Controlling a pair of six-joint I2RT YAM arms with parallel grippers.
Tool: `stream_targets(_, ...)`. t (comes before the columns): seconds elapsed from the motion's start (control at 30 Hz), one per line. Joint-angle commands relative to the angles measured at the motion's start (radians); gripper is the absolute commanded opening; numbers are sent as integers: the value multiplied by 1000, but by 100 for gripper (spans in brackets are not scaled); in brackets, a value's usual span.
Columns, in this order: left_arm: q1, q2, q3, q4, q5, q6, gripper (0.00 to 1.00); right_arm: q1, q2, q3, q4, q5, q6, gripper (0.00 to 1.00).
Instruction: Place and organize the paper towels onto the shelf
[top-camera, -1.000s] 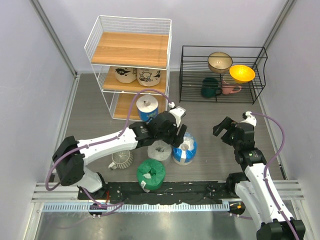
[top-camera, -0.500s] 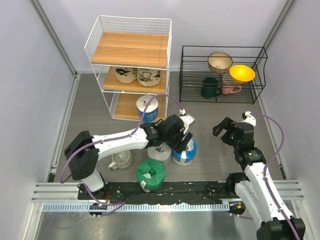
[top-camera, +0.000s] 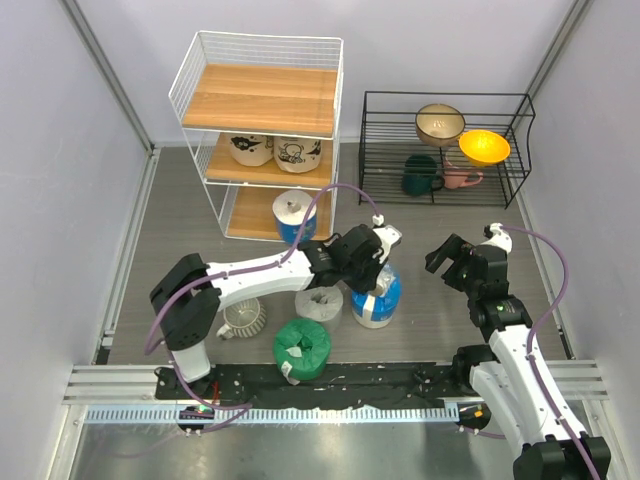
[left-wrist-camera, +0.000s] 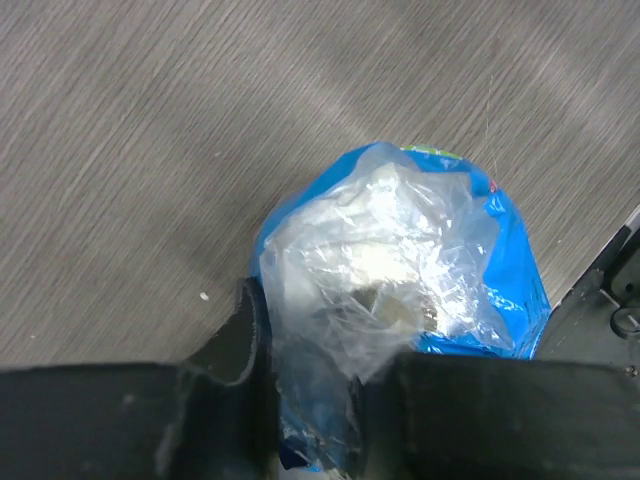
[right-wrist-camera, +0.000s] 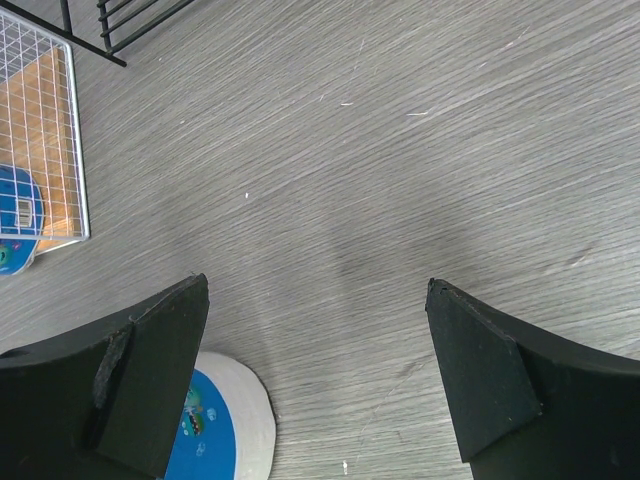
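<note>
The blue-white roll (left-wrist-camera: 400, 250) stands on the tabletop (top-camera: 420, 215) in front of the shelf (top-camera: 262, 98), its loose clear wrap bunched at the top. The left gripper (left-wrist-camera: 320, 350) is pinched onto that bunched wrap from above, fingers close together with plastic between them. A second ago this roll sat against the grey roll (top-camera: 320, 302). It now lies a little further right with a gap between the two, and the left arm reaches further out over it. It is still on the tabletop.

The green roll (top-camera: 302, 345) lies nearer the arm bases, unmoved. The white-blue roll (top-camera: 293, 213) remains on the bottom board, and the two white pots with black prints (top-camera: 251, 148) (top-camera: 297, 153) sit side by side on the middle board. The right gripper (right-wrist-camera: 318, 370) hangs spread wide over bare tabletop, holding nothing, in the same pose as before.
</note>
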Motion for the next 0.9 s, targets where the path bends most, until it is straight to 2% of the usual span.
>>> stream_targets(0.0,-5,7,-14,-55,1,15,0,4,0,7,29,4,1,96)
stream_targets(0.4,1,-217,13,-24,-4,-9,0,4,-9,2,27,1,6,96)
stream_targets(0.6,6,-279,25,-53,-8,-25,0,6,-14,1,27,1,9,96)
stream_targets(0.7,15,-371,25,-60,-48,-26,0,4,-10,1,29,2,9,96)
stream_targets(0.87,75,-576,-11,-118,-218,-84,0,6,-3,-3,30,1,12,96)
